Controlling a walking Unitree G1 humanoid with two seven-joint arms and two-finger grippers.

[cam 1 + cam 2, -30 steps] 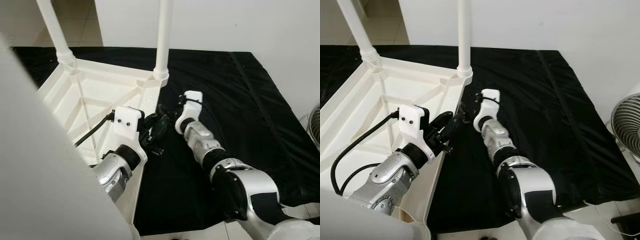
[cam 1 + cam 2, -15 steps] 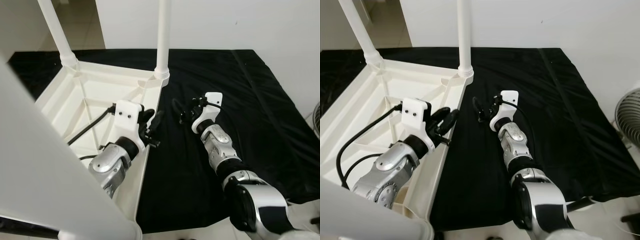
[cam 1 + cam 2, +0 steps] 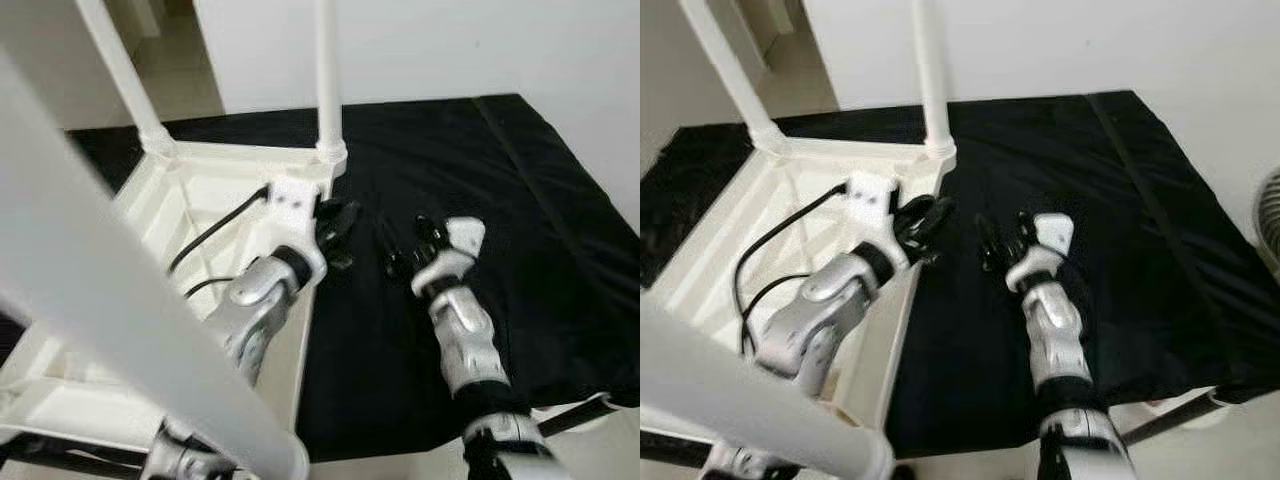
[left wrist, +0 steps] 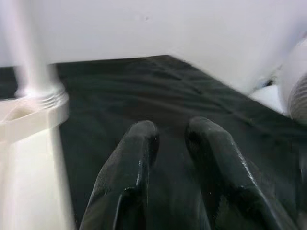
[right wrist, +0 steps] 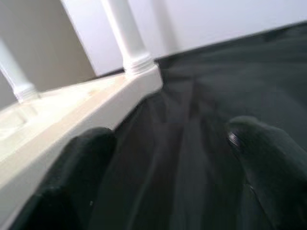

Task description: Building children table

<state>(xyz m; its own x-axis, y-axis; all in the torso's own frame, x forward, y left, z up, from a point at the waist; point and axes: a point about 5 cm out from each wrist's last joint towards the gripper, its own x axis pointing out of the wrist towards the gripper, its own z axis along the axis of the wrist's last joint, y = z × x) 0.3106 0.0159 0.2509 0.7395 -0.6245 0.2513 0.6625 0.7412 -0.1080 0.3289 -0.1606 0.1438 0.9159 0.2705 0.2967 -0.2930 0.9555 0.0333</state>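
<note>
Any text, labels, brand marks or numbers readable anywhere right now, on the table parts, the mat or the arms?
None: no readable text.
The white table and its legs are plain.
The black mat bears no print.
The white wrist housings above the left end effector and right end effector show only dark dots, no lettering.

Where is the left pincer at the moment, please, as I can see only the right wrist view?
Observer: The left pincer is at the right edge of the upturned table, near the corner leg.
Operator: Thank you. How does it sit relative to the right pincer?
Observer: The right pincer is beside it over the black cloth, open, and the two are apart.
Operator: Are there more legs than the two I see?
Observer: Yes, a third white leg slants across close to the head camera.
</note>
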